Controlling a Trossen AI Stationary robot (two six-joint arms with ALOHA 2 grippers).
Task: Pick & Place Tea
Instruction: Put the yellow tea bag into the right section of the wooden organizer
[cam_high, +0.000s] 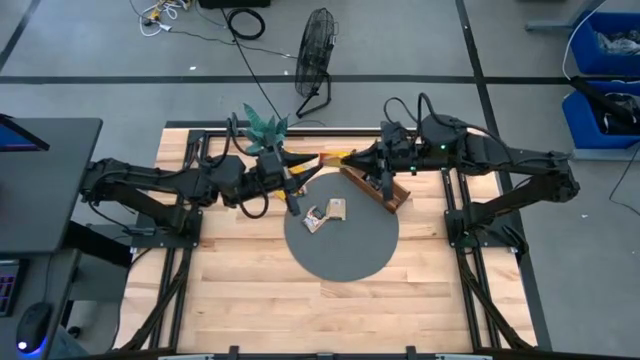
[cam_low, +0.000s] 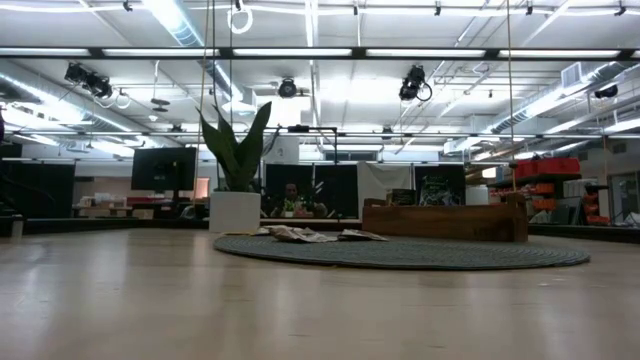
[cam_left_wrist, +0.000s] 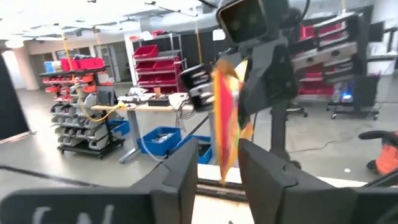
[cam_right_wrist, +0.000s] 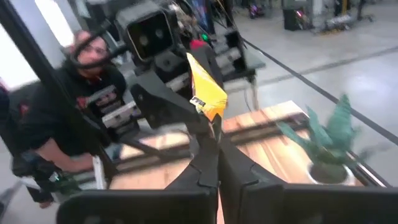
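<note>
With the right claw (cam_right_wrist: 211, 134) clamped on the yellow packet (cam_right_wrist: 206, 93), the left claw (cam_left_wrist: 214, 165), half open, should fully release before the tray (cam_high: 375, 185).

In the low view, both arms sit beyond the frame's top. Centre frame, the flat packets (cam_low: 305, 235) on the round grey mat (cam_low: 420, 254) are one tan and one white, too small to tell the colours of any print.
</note>
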